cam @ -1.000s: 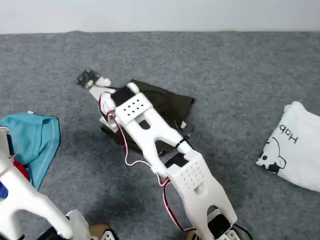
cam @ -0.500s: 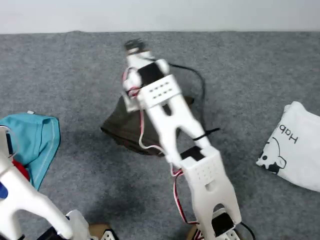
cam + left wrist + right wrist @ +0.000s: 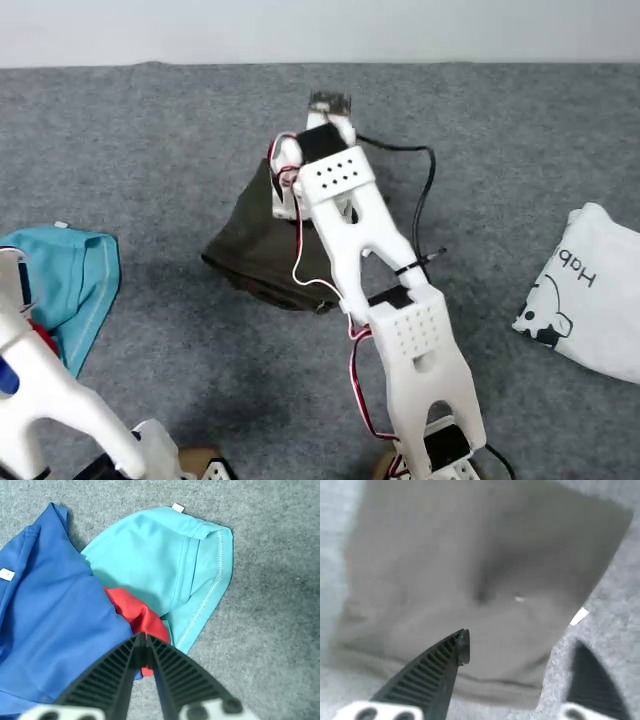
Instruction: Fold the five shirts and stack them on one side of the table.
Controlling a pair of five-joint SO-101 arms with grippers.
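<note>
The grey table [image 3: 500,130] carries everything. Near its middle lies the dark olive shirt [image 3: 255,245], roughly doubled over, and my right arm stretches across it. The white shirt [image 3: 590,295] with a black print sits well apart at the right edge. At the left edge three shirts are heaped together. The blue shirt [image 3: 45,610] lies partly on the teal shirt [image 3: 155,565], and the red shirt [image 3: 137,617] pokes out between them. My right tool [image 3: 521,640] hangs over the dark olive shirt with its jaws spread wide. My left tool [image 3: 146,642] hovers above the red shirt, jaws pressed together on nothing.
</note>
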